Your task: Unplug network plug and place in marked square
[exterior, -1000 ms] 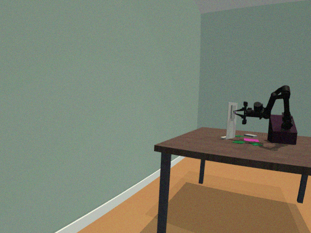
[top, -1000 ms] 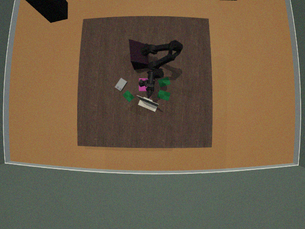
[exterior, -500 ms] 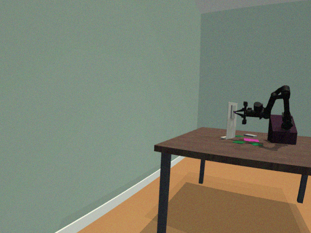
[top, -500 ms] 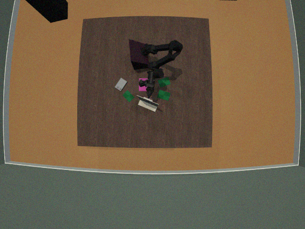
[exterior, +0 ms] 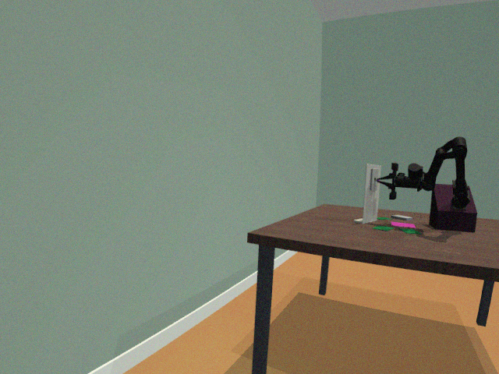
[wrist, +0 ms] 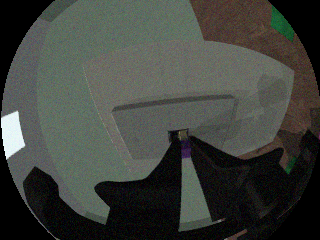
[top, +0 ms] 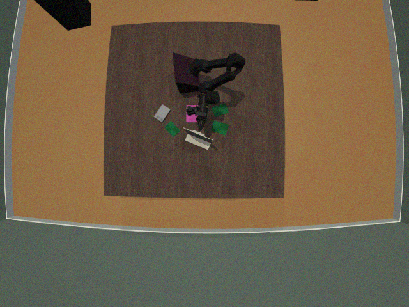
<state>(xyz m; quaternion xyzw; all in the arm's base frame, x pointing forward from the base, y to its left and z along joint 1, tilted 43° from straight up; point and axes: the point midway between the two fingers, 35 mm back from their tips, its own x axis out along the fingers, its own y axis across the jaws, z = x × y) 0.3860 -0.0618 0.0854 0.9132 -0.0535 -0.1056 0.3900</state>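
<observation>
The panel (exterior: 370, 209) (wrist: 150, 70) stands upright on its foot on the table. Its socket (wrist: 172, 135) is a small dark opening in the raised grey block on its face. The plug (wrist: 186, 151) is purple, small and still at the socket, partly hidden by the fingers. My gripper (top: 199, 129) (exterior: 376, 180) (wrist: 183, 141) is shut on the plug, its fingertips close to the panel, one above and one below in the exterior view. How far the tab is pressed cannot be seen. The magenta square (top: 190, 119) (exterior: 402, 224) lies flat on the table, partly under my arm in the top view.
Green patches (top: 171, 128) (top: 220, 109) (top: 220, 127) lie around the magenta square. A light grey box (top: 162, 112) (exterior: 401, 217) lies on the square's left in the top view. The dark purple base block (top: 186, 71) (exterior: 451, 219) stands under the arm's base.
</observation>
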